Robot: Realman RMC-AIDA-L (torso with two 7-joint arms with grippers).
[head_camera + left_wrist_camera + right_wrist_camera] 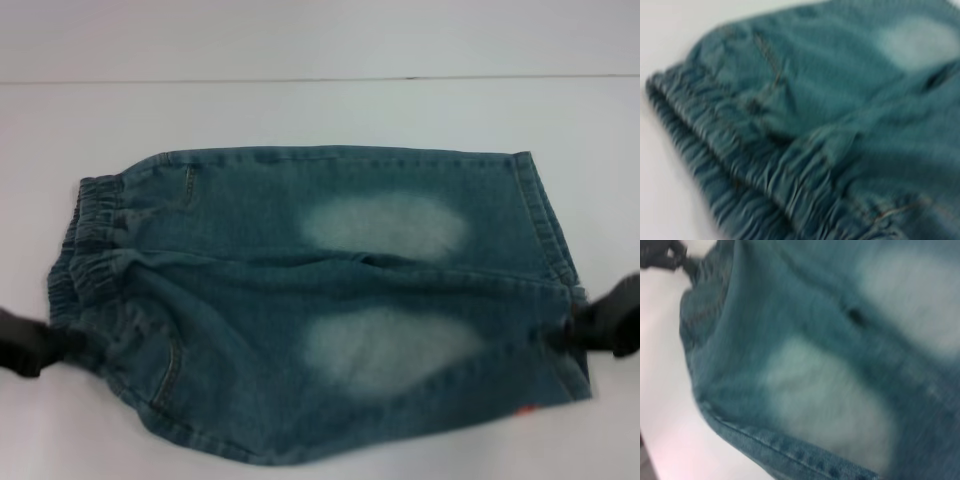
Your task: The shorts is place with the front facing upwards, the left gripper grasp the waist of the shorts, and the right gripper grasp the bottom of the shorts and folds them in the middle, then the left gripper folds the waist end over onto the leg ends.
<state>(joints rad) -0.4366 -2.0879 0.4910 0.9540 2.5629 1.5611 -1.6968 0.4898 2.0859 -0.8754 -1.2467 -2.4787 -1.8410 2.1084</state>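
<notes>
White table [320, 110] holds denim shorts [300, 290]; no writing is readable.

Not much of the bot visible tbh. Left gripper [35, 343] at approx 9 o'clock in the head view: matte black, chunky, blunt rounded end, no markings or screws I can make out. Right gripper [608, 318] at approx 3 o'clock: also plain black, blocky w/ a narrower tip. In the right wrist view the left gripper is a dark blob at approx 11 o'clock, w/ no detail.
</notes>
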